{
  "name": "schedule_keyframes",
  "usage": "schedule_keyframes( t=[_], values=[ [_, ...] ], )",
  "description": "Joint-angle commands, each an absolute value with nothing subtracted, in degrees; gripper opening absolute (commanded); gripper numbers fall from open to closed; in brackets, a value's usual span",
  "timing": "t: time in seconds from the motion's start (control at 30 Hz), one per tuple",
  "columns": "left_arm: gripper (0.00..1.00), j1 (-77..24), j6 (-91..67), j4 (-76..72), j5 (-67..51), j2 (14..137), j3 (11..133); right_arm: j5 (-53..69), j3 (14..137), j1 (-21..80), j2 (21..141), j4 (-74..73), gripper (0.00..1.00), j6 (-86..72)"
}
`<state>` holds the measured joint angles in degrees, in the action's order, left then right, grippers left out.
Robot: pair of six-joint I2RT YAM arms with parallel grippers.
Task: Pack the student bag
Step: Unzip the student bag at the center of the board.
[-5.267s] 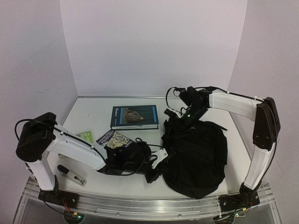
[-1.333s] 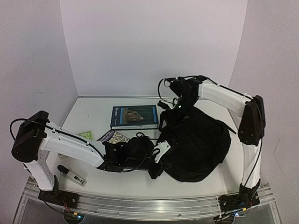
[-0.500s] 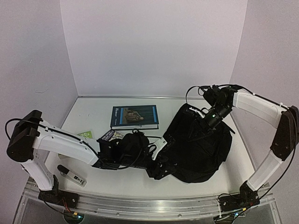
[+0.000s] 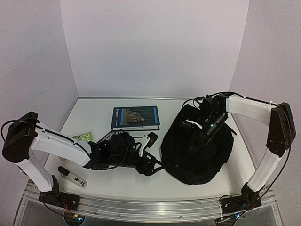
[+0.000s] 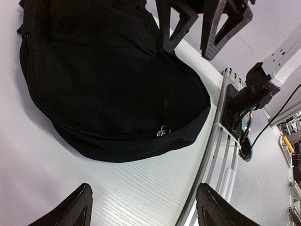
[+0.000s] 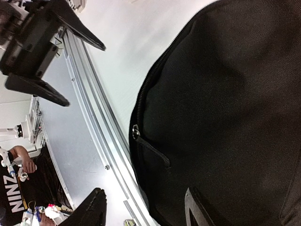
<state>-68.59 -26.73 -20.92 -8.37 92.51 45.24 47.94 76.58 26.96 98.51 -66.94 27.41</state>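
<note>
Just ahead of the left end effector [image 5: 143,207], the black bag [image 4: 202,155] lay slumped flat on the table [image 4: 94,113], its near edge close to the metal rail [image 5: 221,141]. The left fingers stood wide apart with only bare table between them, low and level with the bag's side seam. That posture looked chosen for the zipper pull [image 5: 162,132], which sat on the curved edge straight in front of those fingers. The zip itself appeared to be drawn closed along that edge.

Directly beneath the right end effector [image 6: 143,205] was the top of the same bag. Its fingers were also apart, pointed down at the fabric, and nothing could be seen pinched between them. Hovering there, it seemed placed to pin or lift the cloth so the soft bag would not slide while the other arm worked the zip.

Behind the left end effector, well apart from the bag, a blue book [image 4: 135,117] lay flat. A patterned booklet [image 4: 109,136] and a green one [image 4: 86,137] lay partly under that arm. They probably waited outside because the bag had no opening ready for them.
</note>
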Motion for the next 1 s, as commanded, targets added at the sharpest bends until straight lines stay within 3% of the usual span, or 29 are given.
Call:
schedule_keyframes(
  t=[0.0,0.97],
  values=[
    [0.76,-68.38,-28.57,-24.62,-9.23,90.08,45.63,48.21,75.59,28.65,101.52,-68.81,0.57,31.46],
    [0.77,-66.91,-30.17,-21.53,-4.89,93.33,47.71,48.61,73.49,32.88,109.16,-64.75,0.45,31.2]
  ],
)
